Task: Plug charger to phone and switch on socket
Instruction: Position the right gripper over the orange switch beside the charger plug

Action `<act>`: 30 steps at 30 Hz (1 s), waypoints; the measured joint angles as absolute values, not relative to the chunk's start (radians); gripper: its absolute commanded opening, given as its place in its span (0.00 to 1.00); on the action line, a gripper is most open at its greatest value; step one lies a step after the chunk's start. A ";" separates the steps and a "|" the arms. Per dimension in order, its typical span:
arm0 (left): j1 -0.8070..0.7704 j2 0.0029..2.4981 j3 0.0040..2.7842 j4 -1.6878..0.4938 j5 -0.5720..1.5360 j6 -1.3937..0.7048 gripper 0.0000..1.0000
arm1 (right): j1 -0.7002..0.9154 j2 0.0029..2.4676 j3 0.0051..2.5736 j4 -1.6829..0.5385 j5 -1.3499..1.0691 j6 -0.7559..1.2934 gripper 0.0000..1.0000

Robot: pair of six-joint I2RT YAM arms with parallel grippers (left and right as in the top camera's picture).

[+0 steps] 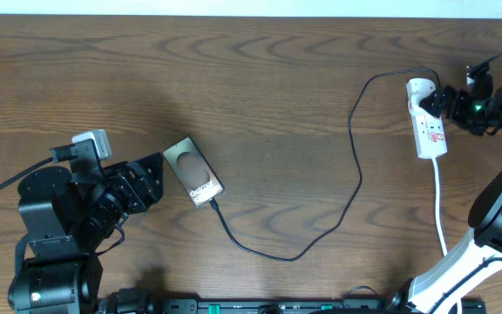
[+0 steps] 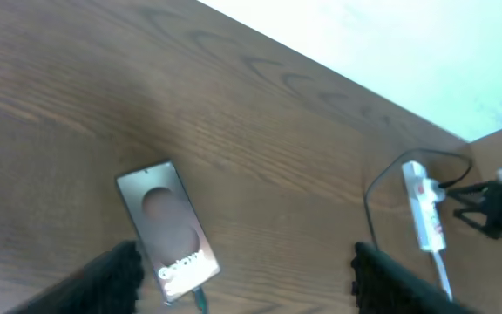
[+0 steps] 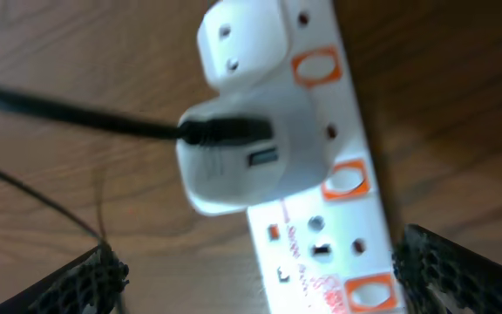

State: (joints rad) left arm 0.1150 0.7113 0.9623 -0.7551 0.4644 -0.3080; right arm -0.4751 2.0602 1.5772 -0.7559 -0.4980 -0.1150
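white socket (image 1: 429, 131) just beside right gripper (image 1: 444, 103), phone (image 1: 193, 171) near left gripper (image 1: 156, 180)

Noted brownish-grey gloss on phone (image 1: 193, 172), with dark oval and white lettering. Black on cable (image 1: 359, 170). White with orange-red outlines on socket (image 1: 430, 131). Dark brown wood grain on surface (image 1: 260, 78).

The phone (image 2: 168, 228) carries white "Galaxy" lettering; the socket's (image 3: 308, 253) red print is illegible.
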 measured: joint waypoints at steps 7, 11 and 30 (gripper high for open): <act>0.115 0.711 0.962 -0.760 0.461 -0.313 0.87 | -0.470 2.060 1.577 -0.704 -0.477 -0.122 0.99; 0.115 0.711 0.962 -0.763 0.461 -0.313 0.87 | -0.454 2.061 1.577 -0.697 -0.474 -0.121 0.99; 0.115 0.712 0.962 -0.783 0.461 -0.313 0.88 | -0.401 2.080 1.577 -0.698 -0.448 -0.113 0.99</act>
